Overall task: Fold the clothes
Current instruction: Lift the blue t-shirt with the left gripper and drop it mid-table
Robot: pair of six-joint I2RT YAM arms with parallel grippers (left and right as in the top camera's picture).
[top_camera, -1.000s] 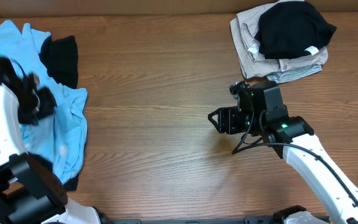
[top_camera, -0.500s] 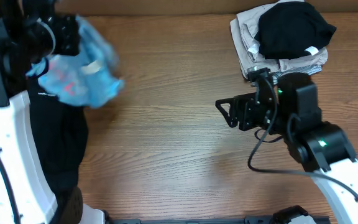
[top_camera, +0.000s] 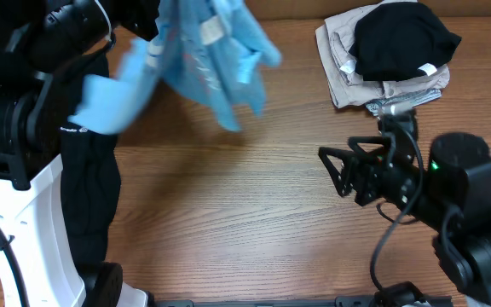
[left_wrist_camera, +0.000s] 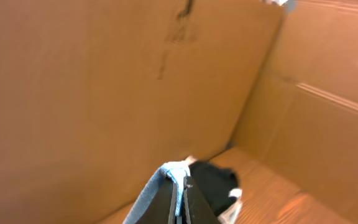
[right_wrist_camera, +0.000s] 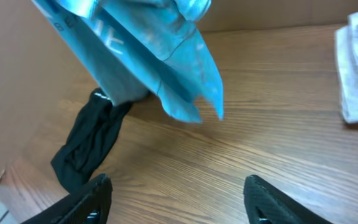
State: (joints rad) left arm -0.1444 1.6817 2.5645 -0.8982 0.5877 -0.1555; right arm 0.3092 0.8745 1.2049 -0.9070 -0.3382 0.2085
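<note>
My left gripper (top_camera: 141, 15) is raised at the back left and shut on the light blue T-shirt (top_camera: 207, 60), which hangs in the air, swung out to the right. In the left wrist view the jaws (left_wrist_camera: 180, 184) pinch a fold of blue fabric (left_wrist_camera: 174, 171). A long black garment (top_camera: 88, 200) lies on the table at the left, partly under the left arm. My right gripper (top_camera: 337, 170) hovers right of centre, open and holding nothing. Its wrist view shows the blue T-shirt (right_wrist_camera: 148, 50) hanging ahead of it and the black garment (right_wrist_camera: 86, 143) below.
A stack of folded clothes (top_camera: 382, 64), beige and grey with a black piece on top, sits at the back right. Cardboard walls (left_wrist_camera: 104, 81) stand behind the table. Bare wooden tabletop (top_camera: 228, 205) lies between the arms.
My left gripper has lifted the blue T-shirt off the table and swung it up and to the right, uncovering the black garment. The right arm has drawn back to the right.
</note>
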